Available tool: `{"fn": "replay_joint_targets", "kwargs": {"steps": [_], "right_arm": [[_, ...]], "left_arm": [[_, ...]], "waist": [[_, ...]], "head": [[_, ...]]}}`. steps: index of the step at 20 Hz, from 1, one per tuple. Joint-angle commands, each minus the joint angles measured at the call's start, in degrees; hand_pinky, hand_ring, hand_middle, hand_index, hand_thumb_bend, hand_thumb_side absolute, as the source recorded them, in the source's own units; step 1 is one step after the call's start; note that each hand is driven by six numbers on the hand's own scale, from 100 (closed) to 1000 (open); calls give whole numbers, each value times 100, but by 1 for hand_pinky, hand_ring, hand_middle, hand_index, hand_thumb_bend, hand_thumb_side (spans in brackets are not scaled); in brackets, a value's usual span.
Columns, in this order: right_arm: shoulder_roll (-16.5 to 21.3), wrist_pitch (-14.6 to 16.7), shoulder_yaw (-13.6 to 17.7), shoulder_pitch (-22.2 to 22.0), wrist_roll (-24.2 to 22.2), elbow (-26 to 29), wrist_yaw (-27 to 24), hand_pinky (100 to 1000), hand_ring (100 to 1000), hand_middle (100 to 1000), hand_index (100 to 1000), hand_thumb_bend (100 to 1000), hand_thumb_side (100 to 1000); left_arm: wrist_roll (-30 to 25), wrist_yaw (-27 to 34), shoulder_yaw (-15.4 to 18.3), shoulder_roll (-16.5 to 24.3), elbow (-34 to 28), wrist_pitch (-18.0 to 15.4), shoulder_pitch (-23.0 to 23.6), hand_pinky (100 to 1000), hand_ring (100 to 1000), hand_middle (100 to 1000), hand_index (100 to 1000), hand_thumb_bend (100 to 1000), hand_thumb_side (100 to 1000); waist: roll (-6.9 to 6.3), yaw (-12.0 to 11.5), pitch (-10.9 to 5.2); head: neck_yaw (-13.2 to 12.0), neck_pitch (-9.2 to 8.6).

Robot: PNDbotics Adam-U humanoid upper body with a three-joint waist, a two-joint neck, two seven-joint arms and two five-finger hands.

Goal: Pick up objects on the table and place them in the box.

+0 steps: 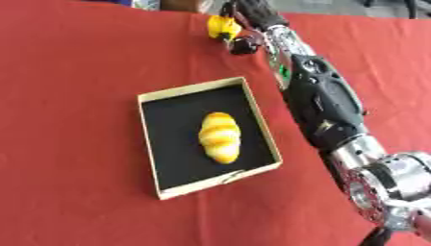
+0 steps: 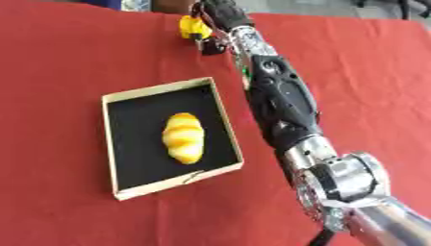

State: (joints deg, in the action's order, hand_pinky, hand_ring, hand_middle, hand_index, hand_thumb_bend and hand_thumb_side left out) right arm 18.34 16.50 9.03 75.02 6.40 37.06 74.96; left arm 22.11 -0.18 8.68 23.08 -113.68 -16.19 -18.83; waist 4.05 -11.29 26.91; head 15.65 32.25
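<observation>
At the upper middle of the frame, a small yellow object sits in the curled fingers of the right hand, well beyond the box. A croissant already lies inside the box, on the black lining. Carried back, the object could slip. Its shape and the fingertips are hard to make out; the left hand is unseen.

Croissant's sitting in the box, right arm stretched way out past it

The right hand is curled round a small yellow object at the far edge of the red tablecloth; the croissant lies mid-box.
</observation>
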Motion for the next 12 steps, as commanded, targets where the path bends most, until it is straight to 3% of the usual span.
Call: {"fn": "replay_joint_targets", "kwargs": {"steps": [1, 4, 6, 12], "right_arm": [[151, 28, 6, 98, -97, 309, -412, 756, 740, 468, 599, 100, 100], [255, 131, -33, 75, -132, 601, -821, 757, 739, 466, 597, 100, 100], [416, 377, -198, 22, -184, 903, -1203, 753, 726, 465, 594, 100, 100], [1113, 1369, -1178, -439, -588, 2147, -2776, 743, 702, 466, 591, 100, 100]], "left_arm": [[-13, 4, 19, 61, -92, 11, -10, 841, 833, 678, 802, 100, 720], [-8, 0, 22, 63, -92, 12, 4, 841, 833, 678, 803, 100, 720], [-1, -5, 27, 71, -92, 14, 17, 841, 833, 678, 803, 100, 720], [-3, -18, 25, 88, -92, 31, 43, 841, 832, 679, 803, 100, 726]], "waist": [[-53, 14, -217], [-57, 39, -259], [-52, 64, -284], [-46, 164, -355]], "head": [[-27, 29], [-52, 59], [-75, 86], [-178, 180]]}}
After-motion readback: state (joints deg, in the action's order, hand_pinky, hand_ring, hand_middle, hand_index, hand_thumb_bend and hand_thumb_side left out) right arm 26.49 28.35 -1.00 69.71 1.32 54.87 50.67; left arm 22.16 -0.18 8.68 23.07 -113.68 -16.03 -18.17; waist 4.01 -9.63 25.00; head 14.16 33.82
